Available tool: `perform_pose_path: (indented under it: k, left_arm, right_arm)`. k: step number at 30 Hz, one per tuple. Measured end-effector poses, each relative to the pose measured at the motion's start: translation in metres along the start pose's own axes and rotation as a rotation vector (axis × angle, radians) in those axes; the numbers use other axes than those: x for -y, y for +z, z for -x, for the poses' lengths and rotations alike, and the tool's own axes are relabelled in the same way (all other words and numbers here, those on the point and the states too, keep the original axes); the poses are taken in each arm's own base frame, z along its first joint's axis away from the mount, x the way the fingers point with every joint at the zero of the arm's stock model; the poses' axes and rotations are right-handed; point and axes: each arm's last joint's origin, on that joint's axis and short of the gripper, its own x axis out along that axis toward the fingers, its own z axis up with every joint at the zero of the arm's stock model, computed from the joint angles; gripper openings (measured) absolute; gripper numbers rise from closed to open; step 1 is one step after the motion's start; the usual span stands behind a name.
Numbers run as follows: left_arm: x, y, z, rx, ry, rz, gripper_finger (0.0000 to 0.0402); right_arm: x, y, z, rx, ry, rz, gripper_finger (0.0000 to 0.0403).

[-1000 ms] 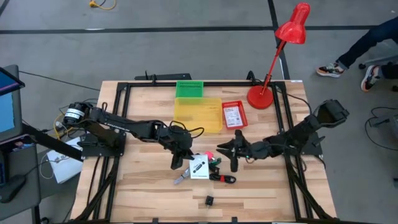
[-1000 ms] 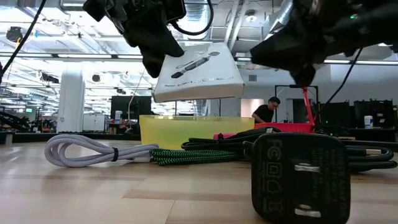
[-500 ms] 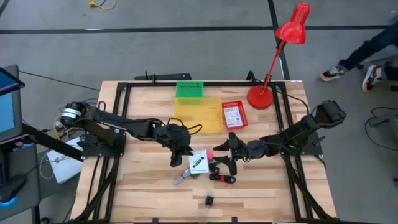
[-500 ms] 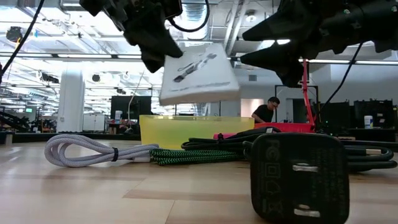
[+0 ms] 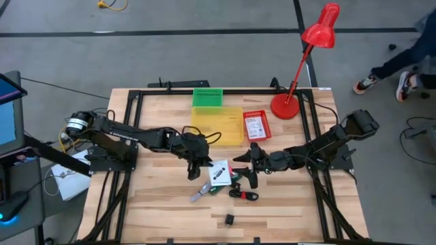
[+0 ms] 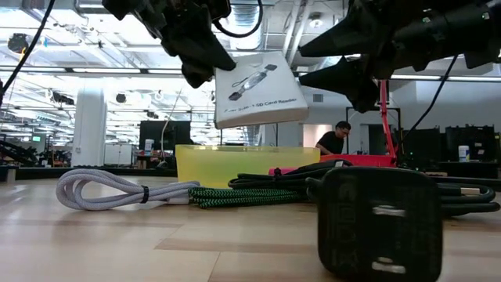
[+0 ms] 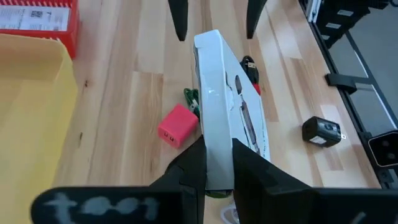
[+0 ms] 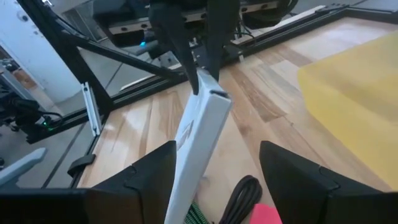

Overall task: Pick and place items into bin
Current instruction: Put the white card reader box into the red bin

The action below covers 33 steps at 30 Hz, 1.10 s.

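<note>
A: Over on the left, the left gripper sits near the middle of the worktop, its fingers clamped on the edge of a white carded package.

B: And that package is up off the wood, tilted, hanging above the cables in the low view.

A: Just below it lie a white cable, a green braided cable and a pink block.

B: At about twelve o'clock from the package sits the yellow bin, with a green basket beyond it and a red tray at its right side.

A: Moving right, the right gripper points at the package from three o'clock, its fingers spread apart, one on each side of the package's far edge, not gripping it.

B: The wrist view agrees: the card stands between those fingers with gaps either side.

A: Down at six o'clock, a black plug rests alone. At the far right corner stands a red lamp.
</note>
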Motion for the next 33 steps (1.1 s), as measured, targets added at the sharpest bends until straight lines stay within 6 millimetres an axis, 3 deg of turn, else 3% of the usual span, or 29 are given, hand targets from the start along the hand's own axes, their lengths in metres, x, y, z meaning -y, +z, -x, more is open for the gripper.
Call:
perform_pose_path:
  k: [27,33]
  left_arm:
    - [-0.002,0.013,0.001,0.136,0.000,-0.025,0.0037]
    - [-0.002,0.016,0.002,0.164,0.010,-0.028,0.0040]
  right_arm:
    - [0.004,0.008,-0.004,0.038,-0.035,-0.007,0.0221]
    - [0.005,0.009,-0.004,0.044,-0.040,-0.010,0.0196]
